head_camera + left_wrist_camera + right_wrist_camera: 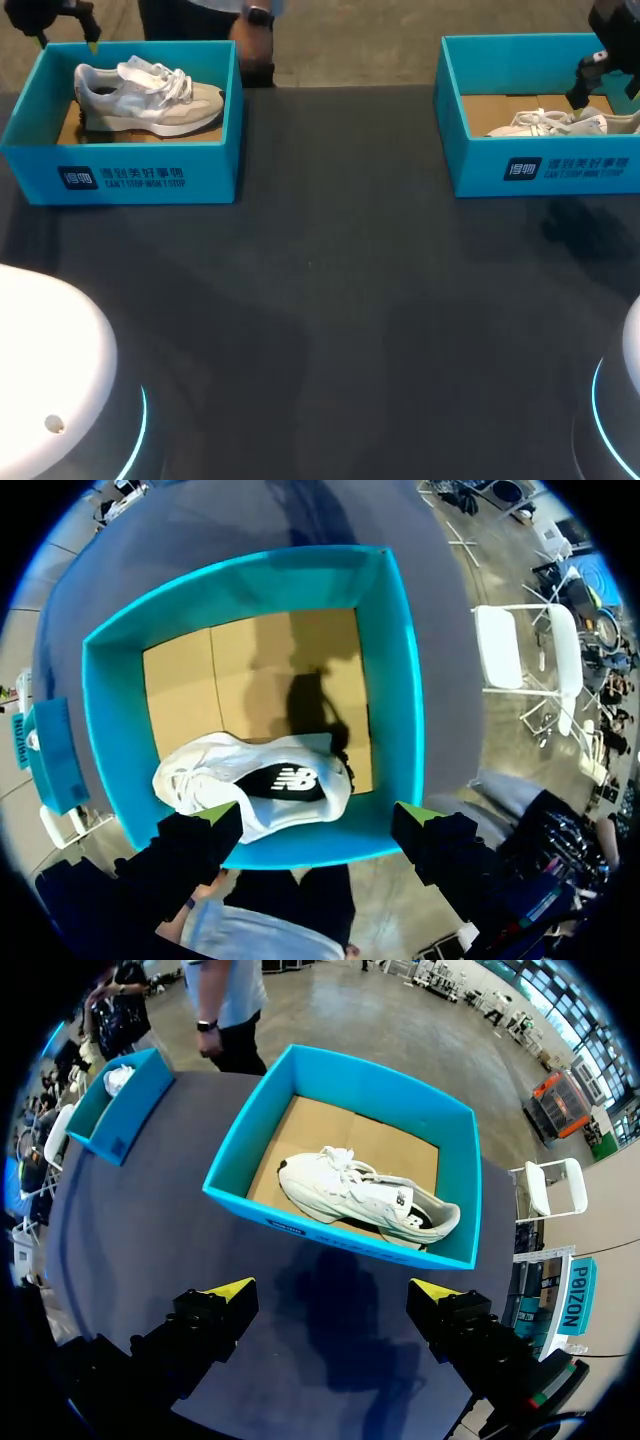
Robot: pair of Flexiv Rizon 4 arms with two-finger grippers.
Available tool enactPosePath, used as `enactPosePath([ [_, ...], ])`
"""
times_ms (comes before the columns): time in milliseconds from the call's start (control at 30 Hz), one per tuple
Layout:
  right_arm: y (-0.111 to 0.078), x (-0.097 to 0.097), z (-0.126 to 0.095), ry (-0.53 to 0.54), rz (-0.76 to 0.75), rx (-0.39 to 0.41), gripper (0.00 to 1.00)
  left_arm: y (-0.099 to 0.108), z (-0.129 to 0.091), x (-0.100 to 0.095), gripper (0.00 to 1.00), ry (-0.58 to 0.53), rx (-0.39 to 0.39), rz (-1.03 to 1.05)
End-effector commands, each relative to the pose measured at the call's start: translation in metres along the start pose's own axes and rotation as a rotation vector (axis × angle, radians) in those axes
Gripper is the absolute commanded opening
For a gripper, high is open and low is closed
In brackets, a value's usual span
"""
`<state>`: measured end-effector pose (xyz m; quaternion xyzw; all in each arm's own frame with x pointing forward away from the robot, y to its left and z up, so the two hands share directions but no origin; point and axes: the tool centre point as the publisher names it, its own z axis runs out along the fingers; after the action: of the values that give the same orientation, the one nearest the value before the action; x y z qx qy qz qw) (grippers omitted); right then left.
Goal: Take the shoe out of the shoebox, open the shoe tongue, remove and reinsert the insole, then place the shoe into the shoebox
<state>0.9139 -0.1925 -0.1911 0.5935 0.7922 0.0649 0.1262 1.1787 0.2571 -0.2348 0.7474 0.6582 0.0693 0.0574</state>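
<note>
1. The left shoe (150, 98) lies inside the left shoebox (130, 175), at about 10 o'clock on the table (330, 300). Its toe points toward 3 o'clock, and nothing holds it.
2. The right shoe (545, 123) lies inside the right shoebox (560, 165), at about 2 o'clock, with its toe toward 9 o'clock. Our right arm hides a part of it.
3. Our left fingers (215, 815) hang high above the left shoebox, wide apart and empty. The left shoe is under them and a little ahead, close to the box wall nearest to them.
4. Our right fingers (230, 1292) are also wide apart and empty. The right shoebox, with its shoe, is ahead of them.
5. We judge that the first step is in hand: both shoes are in their boxes, so no shoe is taken out yet.
6. The next move, we think, calls for a descent into a box, with the fingers on two sides of the shoe's collar or heel. They must stay off the box wall, which is very near to the left shoe.
</note>
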Motion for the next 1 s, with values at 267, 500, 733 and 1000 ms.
enactPosePath([
  [267,0.0,0.0,0.0,0.0,0.001,-0.001,1.0,0.002,0.023,0.011,1.0,-0.007,0.023,0.06],
  [500,0.0,0.0,0.0,0.0,0.001,-0.001,1.0,0.002,0.034,0.012,1.0,0.031,0.048,0.056],
  [733,0.0,0.0,0.0,0.0,0.001,-0.001,1.0,0.002,0.034,0.012,1.0,0.031,0.048,0.056],
  [1000,0.0,0.0,0.0,0.0,0.001,-0.001,1.0,0.008,0.036,0.015,1.0,0.032,0.063,0.079],
])
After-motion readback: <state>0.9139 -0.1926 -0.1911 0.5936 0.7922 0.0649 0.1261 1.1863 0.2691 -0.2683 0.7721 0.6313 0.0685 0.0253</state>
